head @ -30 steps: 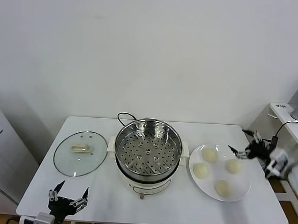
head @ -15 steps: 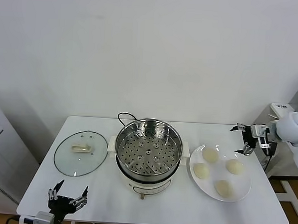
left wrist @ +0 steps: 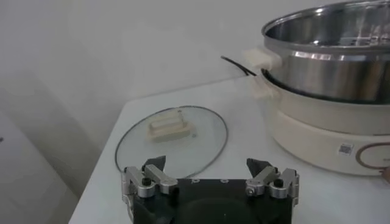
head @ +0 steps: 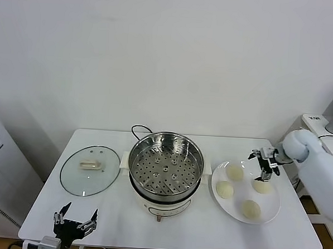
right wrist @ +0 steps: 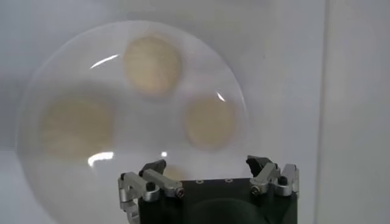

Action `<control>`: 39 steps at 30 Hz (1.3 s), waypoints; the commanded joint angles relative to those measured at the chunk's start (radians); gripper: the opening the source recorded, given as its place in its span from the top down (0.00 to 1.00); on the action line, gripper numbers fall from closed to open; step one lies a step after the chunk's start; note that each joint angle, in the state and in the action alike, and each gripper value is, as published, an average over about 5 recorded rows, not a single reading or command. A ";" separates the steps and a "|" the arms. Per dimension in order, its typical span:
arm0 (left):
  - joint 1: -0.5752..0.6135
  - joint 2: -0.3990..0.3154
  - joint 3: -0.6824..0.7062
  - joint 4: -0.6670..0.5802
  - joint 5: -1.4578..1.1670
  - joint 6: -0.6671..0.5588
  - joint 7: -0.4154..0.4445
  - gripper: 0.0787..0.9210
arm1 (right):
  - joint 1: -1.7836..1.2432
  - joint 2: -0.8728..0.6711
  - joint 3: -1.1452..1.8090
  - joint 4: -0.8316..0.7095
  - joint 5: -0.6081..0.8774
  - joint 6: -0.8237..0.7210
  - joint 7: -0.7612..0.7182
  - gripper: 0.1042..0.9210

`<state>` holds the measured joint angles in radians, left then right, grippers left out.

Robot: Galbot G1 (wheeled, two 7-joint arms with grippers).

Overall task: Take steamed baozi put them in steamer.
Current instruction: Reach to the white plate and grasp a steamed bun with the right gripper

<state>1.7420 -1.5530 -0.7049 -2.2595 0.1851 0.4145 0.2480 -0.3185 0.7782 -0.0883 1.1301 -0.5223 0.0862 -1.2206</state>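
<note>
So you're right at the start here, the first pick hasn't happened yet. Going left to right: your left gripper [head: 75, 222] sits parked low at the near left corner of the table [head: 111, 222], fingers spread wide, holding nothing. It's just waiting, nothing to do there. Behind it the glass lid [head: 90, 170] lies flat on the table, well off the pot.

The steamer [head: 165, 170] is in the middle, lid off, perforated tray bare, so it's ready to take buns.

All four baozi are over on the white plate [head: 273, 212] to the right of the steamer: one at the back left [head: 234, 172], one front left [head: 224, 189], one back right [head: 261, 186] and one nearest you [head: 251, 208]. None touch each other as far as I can tell.

Your right gripper [head: 263, 163] hovers above the far side of the plate, jaws wide and empty, roughly between the two back buns. The right wrist view looks straight down on the plate, so the hand seems to be pointing downward.

Next I'd say you need to settle over one bun, probably a back one, centre the jaws around it, drop down and close gently. They look soft, so go easy on the squeeze.
</note>
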 commanded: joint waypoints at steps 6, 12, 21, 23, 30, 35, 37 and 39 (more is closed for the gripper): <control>-0.002 0.000 -0.001 0.017 0.004 -0.003 -0.002 0.12 | 0.014 0.139 -0.005 -0.132 -0.097 0.020 0.057 0.12; -0.002 -0.001 -0.001 0.023 0.004 -0.004 -0.003 0.12 | 0.018 0.159 -0.007 -0.151 -0.119 0.017 0.059 0.12; -0.003 -0.002 0.002 0.028 0.005 -0.005 -0.003 0.12 | 0.010 0.159 0.002 -0.166 -0.137 0.014 0.077 0.12; -0.005 -0.002 0.003 0.028 0.005 -0.005 -0.003 0.12 | 0.008 0.159 0.006 -0.168 -0.138 0.013 0.086 0.12; -0.006 0.000 0.004 0.029 0.005 -0.004 -0.003 0.12 | 0.005 0.173 0.014 -0.175 -0.138 0.009 0.105 0.12; -0.003 0.000 0.003 0.028 0.005 -0.005 -0.003 0.12 | 0.004 0.179 0.013 -0.175 -0.134 0.003 0.100 0.12; -0.003 0.000 0.003 0.028 0.005 -0.005 -0.003 0.12 | 0.003 0.179 0.014 -0.175 -0.132 0.001 0.097 0.14; -0.004 0.001 0.003 0.028 0.005 -0.005 -0.003 0.12 | 0.002 0.178 0.015 -0.173 -0.132 0.001 0.093 0.19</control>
<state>1.7382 -1.5530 -0.7019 -2.2315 0.1894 0.4094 0.2450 -0.3172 0.9494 -0.0754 0.9625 -0.6521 0.0898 -1.1335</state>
